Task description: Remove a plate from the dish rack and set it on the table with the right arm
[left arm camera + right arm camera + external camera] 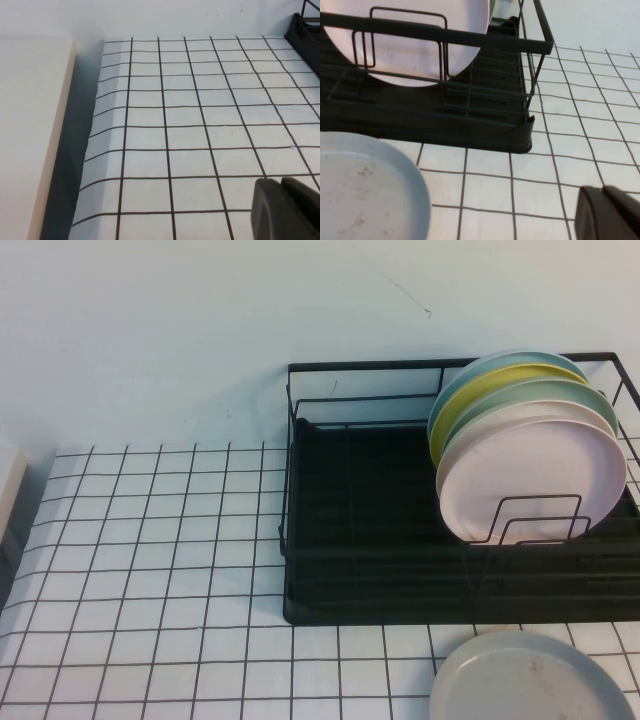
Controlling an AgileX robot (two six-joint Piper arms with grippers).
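Note:
The pale pink plate stands upright at the front of a stack of plates in the black wire dish rack, at the right of the white gridded table. In the right wrist view the plate shows behind the rack's wire loops. My right gripper is shut and empty, low over the table in front of the rack's corner, apart from the plate. My left gripper is shut and empty over the table's left part. Neither gripper shows in the high view.
A grey speckled plate lies flat on the table in front of the rack; it also shows in the right wrist view. Mint, yellow and pale blue plates stand behind the pink one. A beige board borders the table's left edge.

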